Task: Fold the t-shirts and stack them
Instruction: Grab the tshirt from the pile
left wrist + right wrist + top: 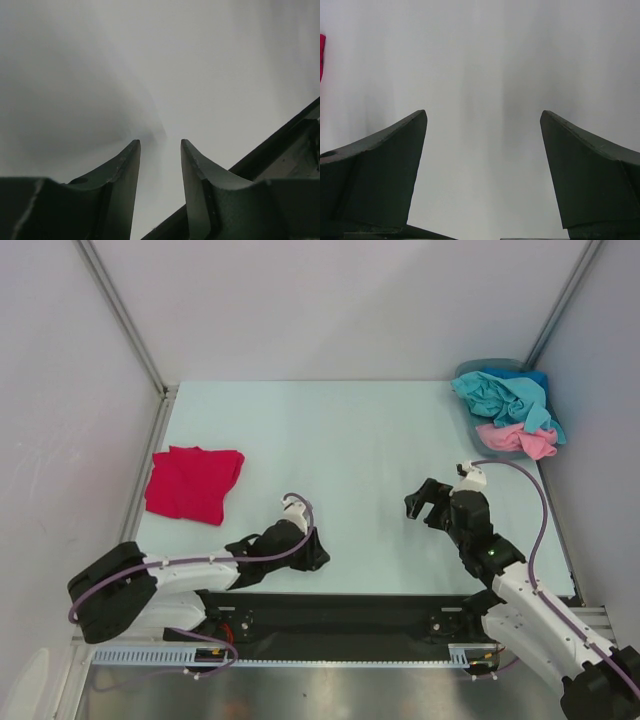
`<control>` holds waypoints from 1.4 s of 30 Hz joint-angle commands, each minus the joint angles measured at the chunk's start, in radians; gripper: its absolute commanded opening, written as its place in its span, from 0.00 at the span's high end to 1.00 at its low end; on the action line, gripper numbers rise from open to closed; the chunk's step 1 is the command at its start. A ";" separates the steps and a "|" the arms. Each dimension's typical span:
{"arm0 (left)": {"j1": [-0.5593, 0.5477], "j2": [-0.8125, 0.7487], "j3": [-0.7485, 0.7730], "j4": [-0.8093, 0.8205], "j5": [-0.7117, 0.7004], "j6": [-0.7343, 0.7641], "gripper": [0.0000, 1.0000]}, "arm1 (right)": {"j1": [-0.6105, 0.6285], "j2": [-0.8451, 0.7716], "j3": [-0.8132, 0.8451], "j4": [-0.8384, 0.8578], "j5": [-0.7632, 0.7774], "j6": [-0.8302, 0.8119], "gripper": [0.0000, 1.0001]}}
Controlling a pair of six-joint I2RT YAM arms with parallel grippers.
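Note:
A bright red t-shirt (pixel 195 483) lies folded on the left of the table, and a sliver of it (pixel 321 55) shows at the left edge of the right wrist view. Teal (pixel 495 395), blue (pixel 530 380) and light pink (pixel 520 440) t-shirts are heaped in a bin at the back right. My left gripper (pixel 318 557) (pixel 160 145) rests low near the table's front edge, right of the red shirt, open with nothing between its fingers. My right gripper (pixel 422 504) (pixel 483 117) hovers over the bare table right of centre, open wide and holding nothing.
The grey-blue bin (pixel 478 368) stands in the back right corner against the wall. A dark rail (pixel 280 145) runs along the table's front edge close to my left gripper. Metal frame posts (pixel 120 310) rise at both back corners.

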State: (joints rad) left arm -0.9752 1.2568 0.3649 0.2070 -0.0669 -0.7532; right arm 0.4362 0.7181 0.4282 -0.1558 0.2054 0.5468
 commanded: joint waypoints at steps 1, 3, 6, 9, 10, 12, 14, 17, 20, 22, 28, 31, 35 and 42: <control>-0.007 -0.092 -0.023 0.012 -0.016 -0.015 0.56 | -0.004 0.000 0.000 0.019 0.014 -0.013 0.00; -0.008 -0.111 -0.037 0.000 -0.030 -0.017 0.56 | -0.007 0.012 0.000 0.021 0.012 -0.012 0.00; -0.007 -0.123 -0.049 -0.008 -0.033 -0.018 0.56 | -0.008 0.011 -0.002 0.022 0.009 -0.008 0.00; -0.007 -0.111 -0.052 -0.006 -0.031 -0.023 0.56 | -0.011 -0.002 -0.005 0.024 0.005 -0.013 0.00; -0.007 -0.108 -0.053 -0.004 -0.030 -0.026 0.56 | -0.011 -0.006 -0.006 0.024 0.006 -0.015 0.00; -0.007 -0.096 -0.050 0.006 -0.025 -0.031 0.56 | -0.013 -0.009 -0.006 0.025 0.005 -0.021 0.00; -0.007 -0.085 -0.050 0.020 -0.017 -0.032 0.56 | -0.013 -0.005 -0.009 0.024 0.012 -0.022 0.00; -0.008 -0.074 -0.047 0.031 -0.011 -0.032 0.56 | -0.013 0.030 -0.012 0.018 0.035 -0.015 0.00; -0.007 -0.073 -0.050 0.043 -0.004 -0.032 0.56 | -0.011 0.067 0.012 -0.001 0.061 -0.007 0.00; -0.007 -0.073 -0.058 0.055 -0.004 -0.032 0.56 | -0.013 0.083 0.035 -0.014 0.120 0.010 0.00; -0.007 -0.060 -0.058 0.080 0.009 -0.032 0.56 | -0.013 0.171 0.219 -0.053 0.213 0.108 0.00; -0.007 -0.080 -0.060 0.078 0.010 -0.028 0.56 | -0.024 0.228 0.312 -0.039 0.203 0.139 0.00; -0.007 -0.125 -0.066 0.058 -0.004 -0.014 0.56 | -0.085 0.294 0.423 -0.010 0.131 0.140 0.00; -0.007 -0.145 -0.058 0.042 -0.014 0.005 0.55 | -0.194 0.526 0.731 -0.105 0.175 0.118 0.00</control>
State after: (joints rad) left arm -0.9760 1.1229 0.3058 0.2337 -0.0750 -0.7658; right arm 0.2741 1.1816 1.0412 -0.2325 0.3370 0.6762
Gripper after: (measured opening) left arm 0.443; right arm 0.994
